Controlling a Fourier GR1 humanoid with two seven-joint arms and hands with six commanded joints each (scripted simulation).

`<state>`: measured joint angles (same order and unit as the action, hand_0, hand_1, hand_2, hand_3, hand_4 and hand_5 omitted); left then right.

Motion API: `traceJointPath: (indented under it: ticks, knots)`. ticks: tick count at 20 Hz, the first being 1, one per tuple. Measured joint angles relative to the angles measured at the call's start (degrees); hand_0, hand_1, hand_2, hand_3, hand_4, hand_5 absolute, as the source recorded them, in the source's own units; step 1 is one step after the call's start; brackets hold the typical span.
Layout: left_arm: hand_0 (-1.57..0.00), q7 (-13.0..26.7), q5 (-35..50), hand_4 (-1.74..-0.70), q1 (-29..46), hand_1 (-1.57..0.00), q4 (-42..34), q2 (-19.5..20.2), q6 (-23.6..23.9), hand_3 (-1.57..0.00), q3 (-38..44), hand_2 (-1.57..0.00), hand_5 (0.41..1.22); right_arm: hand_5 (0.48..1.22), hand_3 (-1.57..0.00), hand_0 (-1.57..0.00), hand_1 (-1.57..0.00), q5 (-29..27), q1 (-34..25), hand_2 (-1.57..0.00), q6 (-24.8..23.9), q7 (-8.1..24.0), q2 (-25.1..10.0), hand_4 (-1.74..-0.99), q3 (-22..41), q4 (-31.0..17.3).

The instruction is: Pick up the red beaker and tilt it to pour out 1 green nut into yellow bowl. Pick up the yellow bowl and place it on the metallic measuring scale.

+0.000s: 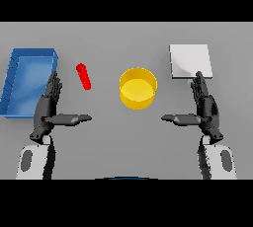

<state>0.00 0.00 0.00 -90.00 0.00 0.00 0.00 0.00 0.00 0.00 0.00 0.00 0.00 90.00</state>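
The red beaker [84,76] is seen standing on the grey desk [113,137], left of centre and towards the far edge, free of both hands. The yellow bowl [138,88] is placed near the middle of the desk, to the right of the beaker and apart from it; nothing lies inside. The metallic measuring scale [190,61] is set towards the far right corner, with nothing on it. A blue tray [27,80] is found along the left edge. The left hand [48,107] is held above the desk between the tray and the beaker, its fingers [53,87] straight and released, thumb stretched towards the middle, nothing grasped. The right hand [205,108] is held just before the near edge of the scale, its fingers likewise straight and released, thumb pointed inward, nothing grasped
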Motion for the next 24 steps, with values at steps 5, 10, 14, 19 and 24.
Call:
traceJointPath:
  ticks: [5,10,14,19,24]
  knots:
    - [0.0,0.0,-0.2,-1.14,0.2,0.0,-0.2,-0.3,0.2,0.0,-0.3,0.0,0.66,0.578,0.0,0.0,0.0,-0.5,-1.0,0.0,0.2,0.3,-0.6,-1.071,-0.7,-0.8]
    - [0.0,0.0,-7.2,-1.14,6.5,0.0,-10.0,3.4,-1.1,0.0,-6.4,0.0,0.66,0.581,0.0,0.0,0.0,14.0,3.2,0.0,-3.5,-6.2,-5.0,-1.071,5.4,4.8]
    - [0.0,5.0,-8.1,-1.14,6.4,0.0,-11.3,3.9,-1.5,0.0,-7.3,0.0,0.65,0.607,0.0,0.0,0.0,13.7,2.7,0.0,-2.6,-4.3,-4.7,-1.131,6.1,5.8]
    - [0.0,6.3,-8.2,-1.16,0.5,0.0,-3.2,3.3,-1.3,0.0,-5.9,0.0,0.645,0.627,0.0,0.0,0.0,10.8,3.4,0.0,-0.3,-4.8,-5.3,-1.197,5.5,6.3]
    - [0.0,4.1,-7.8,-1.18,-7.7,0.0,7.6,4.0,-1.5,0.0,-3.0,0.0,0.64,0.627,0.0,0.0,0.0,9.8,3.8,0.0,0.5,-5.6,-5.0,-1.225,5.5,6.8]
